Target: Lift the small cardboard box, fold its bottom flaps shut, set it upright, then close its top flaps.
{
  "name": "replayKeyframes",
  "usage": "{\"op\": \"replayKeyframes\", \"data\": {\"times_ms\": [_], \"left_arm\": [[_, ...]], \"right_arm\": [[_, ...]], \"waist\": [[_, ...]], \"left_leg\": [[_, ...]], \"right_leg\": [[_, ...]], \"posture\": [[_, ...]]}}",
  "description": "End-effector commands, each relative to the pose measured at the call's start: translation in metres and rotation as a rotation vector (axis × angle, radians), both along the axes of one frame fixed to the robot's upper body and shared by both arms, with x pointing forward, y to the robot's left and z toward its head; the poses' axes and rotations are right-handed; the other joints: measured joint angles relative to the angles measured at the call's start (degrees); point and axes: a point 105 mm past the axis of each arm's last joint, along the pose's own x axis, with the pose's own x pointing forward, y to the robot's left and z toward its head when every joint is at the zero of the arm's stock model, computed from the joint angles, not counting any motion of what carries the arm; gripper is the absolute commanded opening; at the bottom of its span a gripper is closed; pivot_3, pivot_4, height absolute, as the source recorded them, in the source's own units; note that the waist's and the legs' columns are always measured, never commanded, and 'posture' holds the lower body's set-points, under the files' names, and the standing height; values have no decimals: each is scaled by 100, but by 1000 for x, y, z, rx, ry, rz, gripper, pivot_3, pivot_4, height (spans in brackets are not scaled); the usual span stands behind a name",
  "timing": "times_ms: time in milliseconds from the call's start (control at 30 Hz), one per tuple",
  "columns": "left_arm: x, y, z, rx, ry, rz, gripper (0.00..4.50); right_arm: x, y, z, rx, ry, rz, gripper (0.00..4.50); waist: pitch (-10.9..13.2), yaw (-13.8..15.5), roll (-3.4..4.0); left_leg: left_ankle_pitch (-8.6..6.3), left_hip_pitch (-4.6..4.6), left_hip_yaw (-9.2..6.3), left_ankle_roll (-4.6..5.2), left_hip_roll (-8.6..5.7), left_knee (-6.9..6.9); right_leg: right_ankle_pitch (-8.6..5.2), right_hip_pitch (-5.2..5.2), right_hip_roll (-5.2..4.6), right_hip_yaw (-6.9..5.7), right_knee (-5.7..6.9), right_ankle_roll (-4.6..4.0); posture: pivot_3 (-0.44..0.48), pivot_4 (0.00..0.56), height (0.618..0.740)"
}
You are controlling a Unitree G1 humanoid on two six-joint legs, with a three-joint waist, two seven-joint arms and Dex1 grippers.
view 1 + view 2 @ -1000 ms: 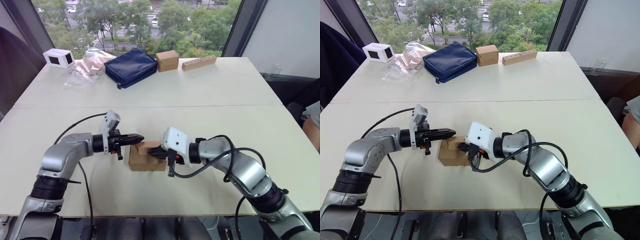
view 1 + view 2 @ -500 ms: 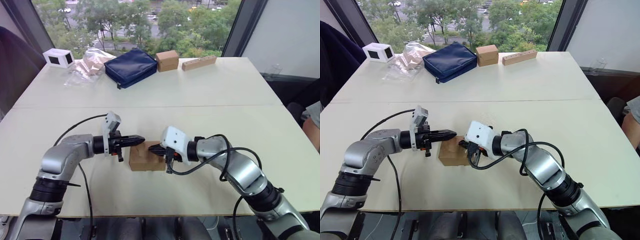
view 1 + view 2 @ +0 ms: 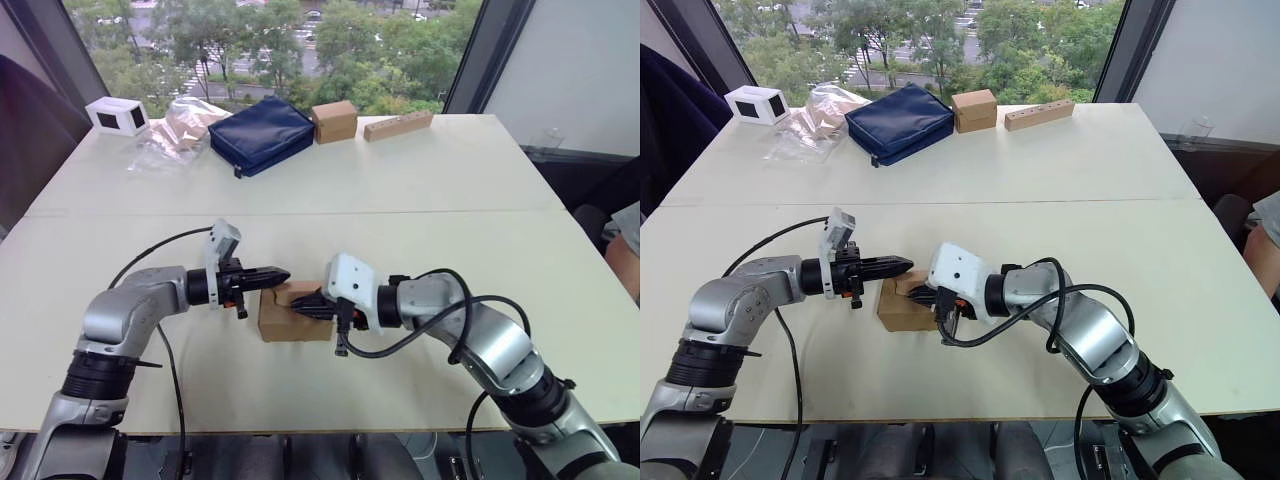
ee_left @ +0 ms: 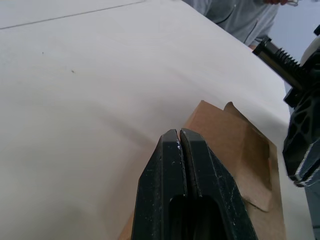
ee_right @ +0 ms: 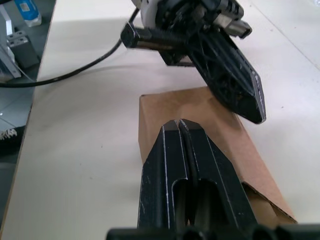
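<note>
The small cardboard box (image 3: 290, 320) rests on the near part of the white table, plain brown. Its top flaps (image 4: 248, 161) lie folded over the upper face, with one edge slightly raised. The bottom flaps are hidden underneath. My left gripper (image 3: 283, 277) is shut and holds nothing; its tip hovers at the box's upper left edge. My right gripper (image 3: 301, 304) is shut and empty too, and it reaches in from the right with its tip over the box's top. In the right wrist view the two shut tips (image 5: 180, 123) (image 5: 257, 116) point past each other above the box (image 5: 195, 107).
Along the table's far edge lie a navy pouch (image 3: 262, 133), a taped brown cube box (image 3: 334, 121), a long wooden bar (image 3: 398, 125), a crumpled plastic bag (image 3: 172, 135) and a white box (image 3: 117, 116). A person sits at the right edge (image 3: 627, 240).
My right gripper shifted slightly over the box top, a little away and then back down. The left gripper and the box have hardly moved.
</note>
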Motion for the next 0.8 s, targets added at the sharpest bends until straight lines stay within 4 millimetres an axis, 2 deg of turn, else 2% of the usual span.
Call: {"op": "replayKeyframes", "data": {"times_ms": [33,133,800], "left_arm": [[-1,1,10,-15,-31,-1,40],[-2,2,9,-15,-28,1,40],[-9,-2,8,-7,-23,-27,40]], "right_arm": [[4,1,3,-16,-49,-5,0],[8,-2,-3,-45,-60,-23,0],[16,-3,-8,-85,-127,-43,0]], "waist": [[0,1,0],[0,1,0],[0,5,0]], "left_leg": [[0,0,0,0,0,0],[0,0,0,0,0,0],[0,0,0,0,-1,0]], "right_leg": [[0,0,0,0,0,0],[0,0,0,0,0,0],[0,0,-1,0,0,0]], "posture": [[0,150,740],[0,150,740],[0,150,740]]}}
